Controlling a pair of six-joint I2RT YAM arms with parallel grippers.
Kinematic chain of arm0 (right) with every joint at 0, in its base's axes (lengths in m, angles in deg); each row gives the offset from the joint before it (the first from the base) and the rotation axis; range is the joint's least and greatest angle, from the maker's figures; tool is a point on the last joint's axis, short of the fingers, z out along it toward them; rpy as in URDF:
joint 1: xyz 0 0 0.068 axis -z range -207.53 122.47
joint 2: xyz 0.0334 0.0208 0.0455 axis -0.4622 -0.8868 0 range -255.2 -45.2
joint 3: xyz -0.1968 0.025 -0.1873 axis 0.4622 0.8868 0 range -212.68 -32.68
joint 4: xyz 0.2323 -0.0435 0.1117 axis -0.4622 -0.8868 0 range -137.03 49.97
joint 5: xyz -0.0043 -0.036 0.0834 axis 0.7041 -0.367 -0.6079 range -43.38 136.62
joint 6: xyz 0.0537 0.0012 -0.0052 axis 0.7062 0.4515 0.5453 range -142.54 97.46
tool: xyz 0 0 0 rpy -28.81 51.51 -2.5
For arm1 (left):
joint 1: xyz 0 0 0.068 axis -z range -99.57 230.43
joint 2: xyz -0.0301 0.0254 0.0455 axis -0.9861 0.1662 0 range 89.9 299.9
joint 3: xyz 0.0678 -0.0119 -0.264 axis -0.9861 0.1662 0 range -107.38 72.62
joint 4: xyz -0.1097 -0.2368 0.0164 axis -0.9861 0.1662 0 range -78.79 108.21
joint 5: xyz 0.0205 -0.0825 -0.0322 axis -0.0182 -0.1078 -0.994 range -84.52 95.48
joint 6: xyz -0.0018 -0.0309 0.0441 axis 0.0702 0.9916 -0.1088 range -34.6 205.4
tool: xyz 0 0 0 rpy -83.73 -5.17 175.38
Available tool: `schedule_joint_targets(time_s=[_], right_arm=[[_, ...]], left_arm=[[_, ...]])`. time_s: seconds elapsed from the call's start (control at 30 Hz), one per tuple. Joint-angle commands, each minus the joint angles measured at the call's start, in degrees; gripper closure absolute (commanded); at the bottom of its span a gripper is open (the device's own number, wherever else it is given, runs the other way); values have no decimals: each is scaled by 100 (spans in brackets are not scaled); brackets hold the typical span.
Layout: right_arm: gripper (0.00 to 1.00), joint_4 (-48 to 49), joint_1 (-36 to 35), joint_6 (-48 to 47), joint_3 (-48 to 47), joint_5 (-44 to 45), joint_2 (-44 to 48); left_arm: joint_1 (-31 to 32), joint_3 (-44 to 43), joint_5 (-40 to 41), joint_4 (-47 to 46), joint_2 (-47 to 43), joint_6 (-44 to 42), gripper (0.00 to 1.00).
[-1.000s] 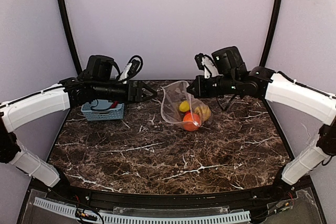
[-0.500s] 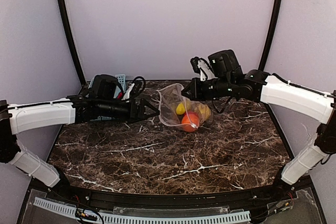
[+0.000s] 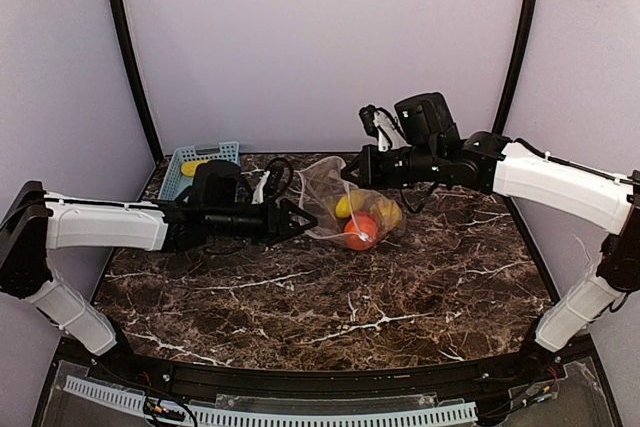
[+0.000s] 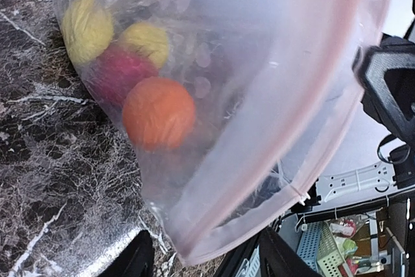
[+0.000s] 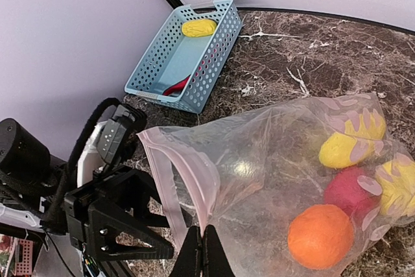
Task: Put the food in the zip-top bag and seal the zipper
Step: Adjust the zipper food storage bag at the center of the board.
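Left fingers point(image 4: 136, 264): part open, one on either side of the bag's point(image 4: 259, 95) lower mouth corner. They stand apart and have not yet pinched the film.
Right fingers point(image 5: 191, 261): closed on the bag at the zipper point(image 5: 162, 180), holding the mouth up and turned toward the left arm.
Changed: within the last second the left arm has swung off the basket point(image 3: 212, 147) and dropped low across the bench point(image 3: 350, 297) to the bag. Its fingers went wide and are now narrowing. The right arm has edged leftward with the bag.
Bag: far middle of the bench, belly resting on it, mouth raised and unsealed.
Food in the bag: orange ball point(image 5: 322, 235), red piece point(image 5: 353, 189), two yellow pieces point(image 5: 343, 147).
Food left out: a yellow piece point(image 5: 199, 27) and the chili point(image 5: 176, 87) lie in the basket.
Meaning: the left arm looks to be taking a second hold on the mouth, likely to spread it. Packing is partly done, and sealing now would be too soon with two items outstanding.
Risk: the thin film may slip from between the fingers as they close.
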Motion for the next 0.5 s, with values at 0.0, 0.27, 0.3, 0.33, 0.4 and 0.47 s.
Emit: schedule_joint_targets(time_s=[0.0,0.27,0.3,0.33,0.4,0.47], right_arm=[[100,308,14,73,-85,-53,-9],[100,292,9,2,-135,-5,16],[100,230,16,-61,-190,53,39],[100,100,17,-134,-273,163,70],[100,-235,15,-349,-512,482,161],[100,-585,17,-532,-731,964,327]], left_arm=[[57,163,188,-464,241,289,50],[110,-342,224,-450,567,163,95],[109,-578,224,-319,510,107,98],[112,-735,268,-184,476,-113,99],[108,-1332,296,300,355,-497,99],[108,-1924,204,738,278,-812,99]])
